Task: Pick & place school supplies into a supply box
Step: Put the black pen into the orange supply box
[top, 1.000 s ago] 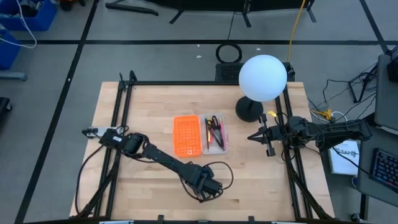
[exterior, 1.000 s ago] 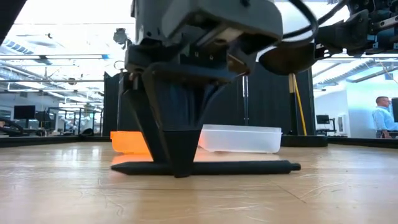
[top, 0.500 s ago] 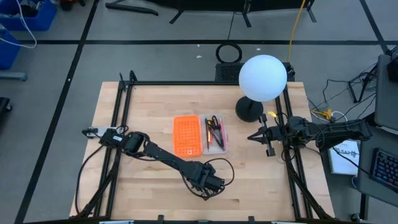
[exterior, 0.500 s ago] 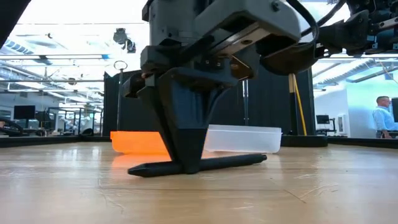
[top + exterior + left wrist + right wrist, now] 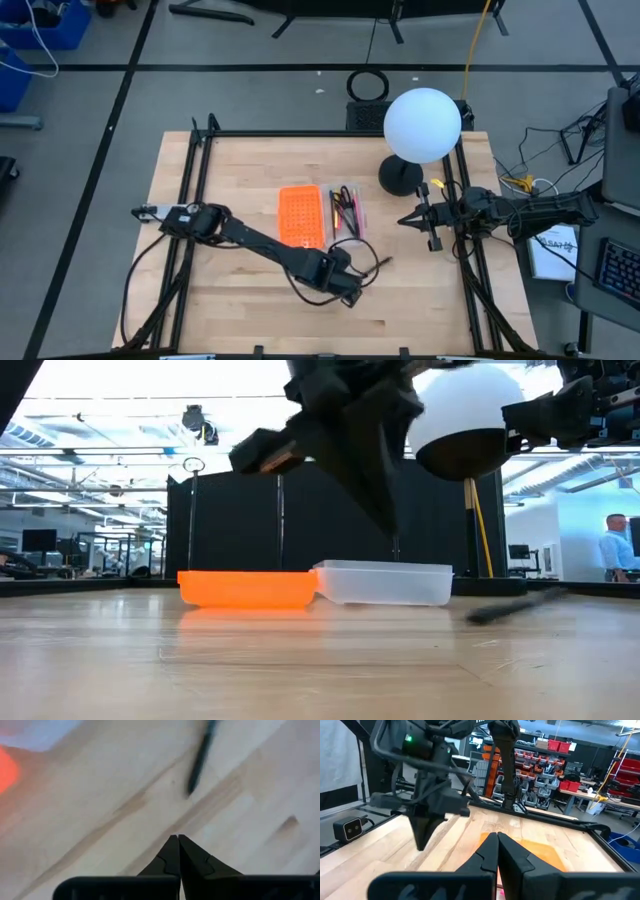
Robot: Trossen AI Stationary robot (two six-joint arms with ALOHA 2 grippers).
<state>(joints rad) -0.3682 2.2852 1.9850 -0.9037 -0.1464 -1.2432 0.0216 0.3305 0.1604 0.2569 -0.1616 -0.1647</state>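
Left wrist view: your left gripper point(image 5: 178, 840) is closed on nothing.
Pen point(image 5: 201, 758): loose on table, beyond the fingertips; apparently slipped free.
Box point(image 5: 322, 217): mid-table, open.
Right gripper point(image 5: 403, 220): closed, parked.

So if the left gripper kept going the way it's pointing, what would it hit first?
Probably bare table. The left gripper, jaws shut and empty, points down at the wood. The black pen lies farther ahead, though depth is hard to judge.

Box point(image 5: 320, 215) sits at table point(image 5: 250, 160) centre; left gripper point(image 5: 350, 292) at five o'clock of it, pen point(image 5: 382, 262) just beyond; right gripper point(image 5: 405, 220) at three o'clock.
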